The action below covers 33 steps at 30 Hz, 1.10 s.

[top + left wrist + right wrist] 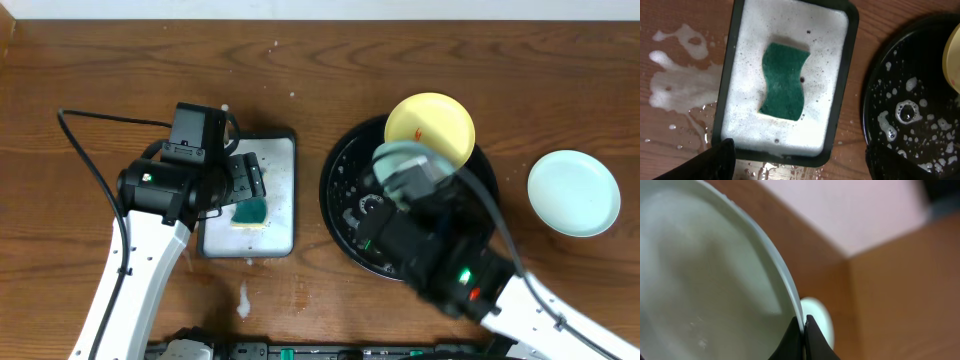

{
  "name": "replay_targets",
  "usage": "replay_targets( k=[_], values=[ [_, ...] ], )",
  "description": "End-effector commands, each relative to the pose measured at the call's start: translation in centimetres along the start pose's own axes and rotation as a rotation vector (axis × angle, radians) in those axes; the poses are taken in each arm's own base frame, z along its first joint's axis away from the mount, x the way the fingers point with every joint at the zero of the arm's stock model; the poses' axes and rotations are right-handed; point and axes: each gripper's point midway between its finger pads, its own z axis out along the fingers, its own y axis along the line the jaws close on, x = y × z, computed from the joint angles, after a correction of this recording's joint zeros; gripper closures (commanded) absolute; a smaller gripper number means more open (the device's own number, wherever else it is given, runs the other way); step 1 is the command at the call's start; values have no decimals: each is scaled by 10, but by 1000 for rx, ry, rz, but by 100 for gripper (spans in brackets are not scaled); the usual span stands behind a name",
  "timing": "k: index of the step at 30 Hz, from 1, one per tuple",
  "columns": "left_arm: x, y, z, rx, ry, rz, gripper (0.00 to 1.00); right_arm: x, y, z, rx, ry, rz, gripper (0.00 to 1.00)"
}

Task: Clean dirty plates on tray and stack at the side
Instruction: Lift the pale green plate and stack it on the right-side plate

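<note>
Over the table, a glossy black round tray (345,200) holds a small yellow plate (430,128) at its far rim. From the left wrist, the left gripper (805,160) gapes empty above a green sponge (784,82). From the right wrist, the right gripper (803,330) pinches a pale mint plate (705,280) by its rim; best set on the other mint plate at the right.

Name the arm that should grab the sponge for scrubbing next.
Left. The left jaws stand open over the sponge in the white tray. The right jaws are shut on the rim of a mint plate, holding it over the black tray, so that arm is busy.
</note>
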Motion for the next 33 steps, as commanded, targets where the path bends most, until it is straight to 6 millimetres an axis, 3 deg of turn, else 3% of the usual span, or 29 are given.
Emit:
replay_targets(
  k=[1, 6, 11, 14, 17, 22, 26, 31, 32, 33],
  values=[
    [-4, -1, -4, 3, -12, 7, 17, 25, 19, 28, -236, 186, 234, 99],
    [-4, -1, -4, 3, -12, 7, 17, 46, 14, 56, -445, 352, 491, 99],
    [-4, -1, -4, 3, -12, 7, 17, 68, -29, 95, -511, 403, 803, 99],
    [-4, -1, -4, 3, -12, 7, 17, 97, -67, 122, -477, 431, 1024, 99],
    [-4, -1, -4, 3, -12, 7, 17, 143, -101, 144, -391, 500, 1282, 99],
    [-4, -1, -4, 3, -12, 7, 17, 220, -133, 165, -217, 631, 1616, 99],
    [-4, -1, -4, 3, -12, 7, 17, 264, -139, 182, -145, 691, 1712, 99],
    [-4, -1, -4, 3, -12, 7, 17, 290, -120, 190, -160, 792, 1688, 99],
    [-4, -1, -4, 3, -12, 7, 17, 292, -117, 190, -170, 807, 1679, 96],
    [-4, -1, -4, 3, -12, 7, 17, 294, -115, 190, -174, 816, 1670, 85]
  ],
)
